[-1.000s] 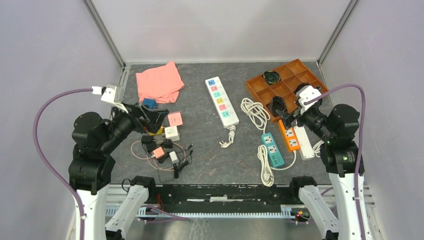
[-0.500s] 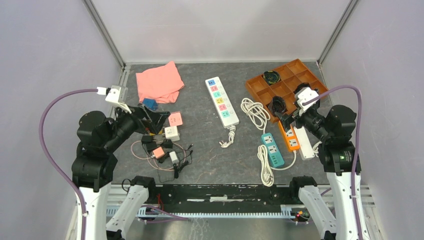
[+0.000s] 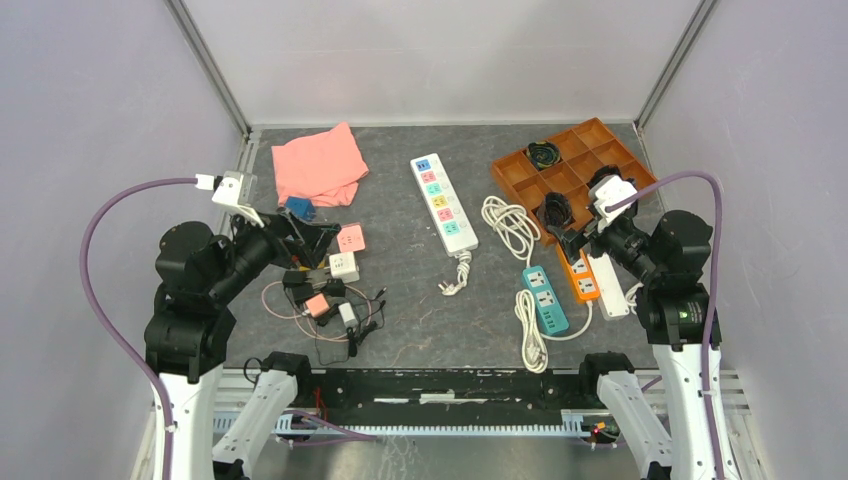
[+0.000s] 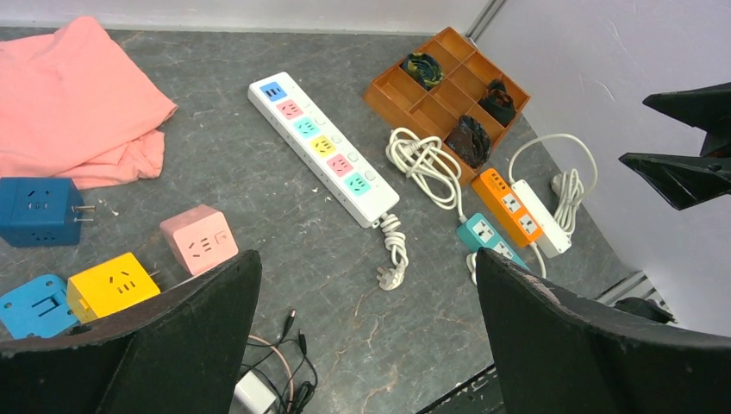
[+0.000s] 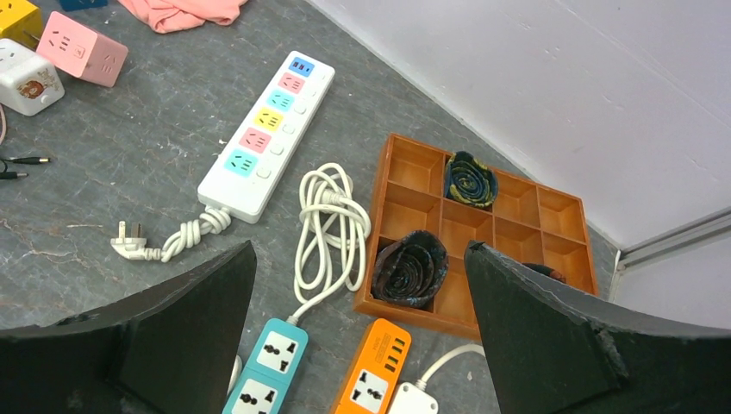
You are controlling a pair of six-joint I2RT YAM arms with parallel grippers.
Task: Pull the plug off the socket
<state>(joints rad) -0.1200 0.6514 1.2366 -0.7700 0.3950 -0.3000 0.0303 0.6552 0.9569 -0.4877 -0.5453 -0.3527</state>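
The long white socket strip (image 3: 444, 203) lies in the middle of the table, with blue, pink, green and yellow outlet faces. It also shows in the left wrist view (image 4: 323, 155) and the right wrist view (image 5: 267, 134). I see no plug in any of its outlets. Its own knotted white cord ends in a plug (image 3: 450, 288) lying loose on the table. My left gripper (image 3: 315, 235) (image 4: 366, 259) is open and empty, above the cube adapters to the left of the strip. My right gripper (image 3: 570, 237) (image 5: 359, 250) is open and empty, above the short strips on the right.
A pink cloth (image 3: 318, 165) lies at the back left. An orange divided tray (image 3: 570, 165) holds dark rolled items. Teal (image 3: 545, 298), orange (image 3: 579, 275) and small white (image 3: 608, 285) strips lie at the right, beside a coiled white cord (image 3: 510, 225). Cube adapters (image 3: 343, 266) and tangled cables (image 3: 335, 315) lie at the left.
Both arms have shifted only slightly: both grippers are a little lower. Both grippers stay open. Nothing on the table has moved.
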